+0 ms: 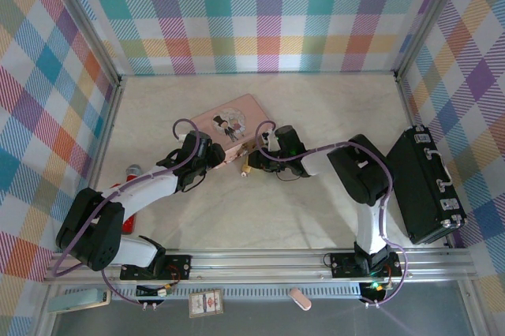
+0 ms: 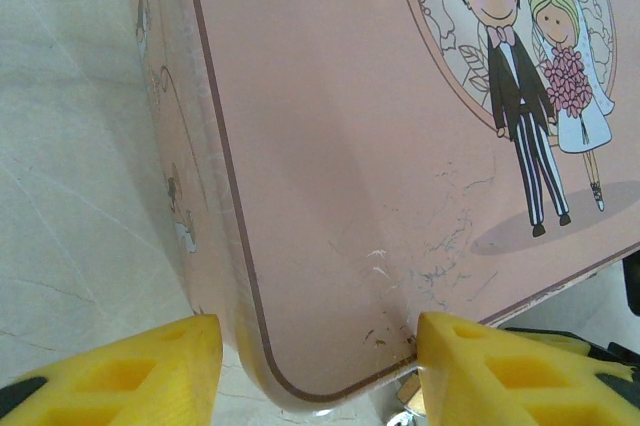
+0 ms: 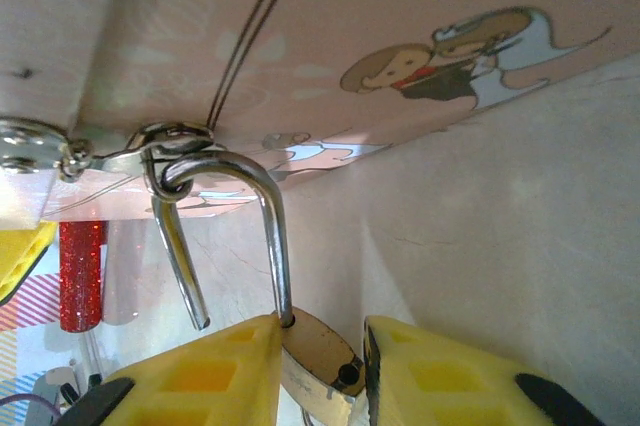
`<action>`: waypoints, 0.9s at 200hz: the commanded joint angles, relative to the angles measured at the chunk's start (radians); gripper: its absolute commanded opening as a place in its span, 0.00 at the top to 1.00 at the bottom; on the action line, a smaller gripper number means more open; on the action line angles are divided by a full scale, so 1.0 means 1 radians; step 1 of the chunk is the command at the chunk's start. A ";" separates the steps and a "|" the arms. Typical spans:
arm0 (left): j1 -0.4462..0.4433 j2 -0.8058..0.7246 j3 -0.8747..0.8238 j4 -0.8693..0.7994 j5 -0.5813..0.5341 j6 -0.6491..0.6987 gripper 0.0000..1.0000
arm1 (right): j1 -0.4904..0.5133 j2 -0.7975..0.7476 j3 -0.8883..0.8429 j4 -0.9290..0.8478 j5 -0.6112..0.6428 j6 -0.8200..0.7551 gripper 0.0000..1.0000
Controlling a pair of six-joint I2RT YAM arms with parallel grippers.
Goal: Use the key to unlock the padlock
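Note:
The pink box (image 1: pixel 229 127) with a bride-and-groom picture lies mid-table. My left gripper (image 2: pixel 320 366) straddles its near corner (image 2: pixel 330 346), one yellow finger against each side. The small brass padlock (image 3: pixel 320 351) hangs from the box's silver latch (image 3: pixel 150 146) by its shackle (image 3: pixel 270 226). One leg of the shackle is out of the body and ends free. My right gripper (image 3: pixel 322 366) is part open around the padlock body, with a finger (image 3: pixel 200 376) to either side. From above, the right gripper (image 1: pixel 260 151) sits at the box's front right edge and the left gripper (image 1: pixel 211 151) at its front left corner. The key is hidden.
A black case (image 1: pixel 426 186) lies along the right wall. A red glitter tube (image 1: pixel 132 170) rests beneath the left arm and also appears behind the latch (image 3: pixel 80 276). Plaid walls enclose the table on three sides.

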 commanded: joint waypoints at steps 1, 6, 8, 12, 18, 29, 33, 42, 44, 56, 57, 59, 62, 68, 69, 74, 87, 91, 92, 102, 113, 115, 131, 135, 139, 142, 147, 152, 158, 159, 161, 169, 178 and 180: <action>-0.012 0.004 -0.042 -0.083 -0.009 -0.003 0.47 | 0.012 0.032 0.025 0.076 -0.038 0.029 0.71; -0.013 0.004 -0.042 -0.082 -0.008 -0.003 0.48 | 0.011 0.030 0.020 0.086 -0.037 0.035 0.71; -0.014 0.004 -0.042 -0.082 -0.007 -0.005 0.48 | 0.012 0.029 0.018 0.089 -0.036 0.036 0.71; -0.014 0.003 -0.044 -0.082 -0.007 -0.005 0.48 | 0.012 0.027 0.011 0.100 -0.032 0.040 0.71; -0.014 0.002 -0.043 -0.084 -0.008 -0.007 0.48 | 0.012 0.023 0.001 0.114 -0.022 0.047 0.71; -0.014 -0.003 -0.044 -0.084 -0.010 -0.009 0.48 | 0.012 0.014 -0.020 0.147 0.001 0.062 0.71; -0.014 -0.006 -0.045 -0.083 -0.012 -0.012 0.48 | 0.012 0.011 -0.028 0.159 0.011 0.069 0.71; -0.016 -0.011 -0.048 -0.081 -0.013 -0.012 0.48 | 0.012 0.007 -0.045 0.200 0.040 0.093 0.71; -0.016 -0.012 -0.048 -0.081 -0.015 -0.013 0.48 | 0.012 0.007 -0.050 0.215 0.046 0.100 0.72; -0.017 -0.015 -0.049 -0.081 -0.018 -0.014 0.48 | 0.012 0.014 -0.069 0.289 0.061 0.139 0.73; -0.017 -0.016 -0.048 -0.082 -0.019 -0.014 0.48 | 0.012 0.015 -0.069 0.294 0.062 0.143 0.73; -0.016 -0.017 -0.048 -0.082 -0.018 -0.014 0.48 | 0.012 0.017 -0.070 0.301 0.064 0.149 0.73; -0.017 -0.016 -0.048 -0.081 -0.018 -0.015 0.48 | 0.012 0.020 -0.070 0.310 0.067 0.156 0.73; -0.017 -0.017 -0.048 -0.081 -0.018 -0.016 0.48 | 0.013 0.026 -0.068 0.324 0.075 0.167 0.74; -0.017 -0.017 -0.048 -0.081 -0.019 -0.016 0.48 | 0.013 0.027 -0.068 0.326 0.076 0.169 0.74; -0.017 -0.019 -0.047 -0.081 -0.018 -0.017 0.48 | 0.013 0.031 -0.065 0.331 0.082 0.174 0.74; -0.019 -0.019 -0.046 -0.081 -0.017 -0.020 0.48 | 0.015 0.037 -0.053 0.324 0.096 0.174 0.75; -0.019 -0.020 -0.046 -0.081 -0.016 -0.020 0.48 | 0.015 0.039 -0.049 0.316 0.099 0.171 0.75; -0.019 -0.020 -0.046 -0.081 -0.016 -0.019 0.48 | 0.015 0.039 -0.047 0.314 0.100 0.171 0.75; -0.020 -0.021 -0.047 -0.081 -0.016 -0.020 0.48 | 0.014 0.042 -0.040 0.302 0.106 0.165 0.76; -0.022 -0.021 -0.046 -0.084 -0.016 -0.020 0.48 | 0.015 0.046 -0.034 0.292 0.107 0.160 0.76; -0.022 -0.021 -0.047 -0.084 -0.016 -0.020 0.48 | 0.015 0.046 -0.032 0.290 0.105 0.159 0.76; -0.022 -0.022 -0.049 -0.084 -0.016 -0.018 0.48 | 0.016 0.052 -0.026 0.270 0.103 0.157 0.77; -0.022 -0.022 -0.050 -0.084 -0.016 -0.018 0.48 | 0.016 0.053 -0.026 0.269 0.103 0.157 0.77; -0.022 -0.024 -0.049 -0.084 -0.016 -0.018 0.48 | 0.016 0.055 -0.027 0.271 0.104 0.158 0.77; -0.022 -0.024 -0.051 -0.084 -0.016 -0.018 0.48 | 0.016 0.056 -0.028 0.271 0.103 0.159 0.77; -0.022 -0.024 -0.051 -0.083 -0.015 -0.018 0.48 | 0.017 0.056 -0.028 0.273 0.101 0.159 0.77; -0.022 -0.024 -0.052 -0.083 -0.014 -0.017 0.48 | 0.016 0.059 -0.028 0.277 0.098 0.159 0.77; -0.023 -0.025 -0.052 -0.081 -0.013 -0.018 0.48 | 0.016 0.061 -0.026 0.281 0.091 0.159 0.77; -0.022 -0.024 -0.051 -0.081 -0.013 -0.018 0.48 | 0.016 0.062 -0.026 0.283 0.089 0.160 0.77; -0.022 -0.025 -0.051 -0.081 -0.013 -0.019 0.48 | 0.017 0.063 -0.026 0.285 0.086 0.160 0.77; -0.023 -0.024 -0.051 -0.079 -0.013 -0.018 0.48 | 0.018 0.067 -0.022 0.297 0.074 0.161 0.77; -0.023 -0.018 -0.050 -0.078 -0.012 -0.019 0.48 | 0.020 0.075 -0.012 0.308 0.049 0.159 0.77; -0.023 -0.017 -0.050 -0.079 -0.013 -0.017 0.48 | 0.019 0.076 -0.009 0.311 0.043 0.160 0.77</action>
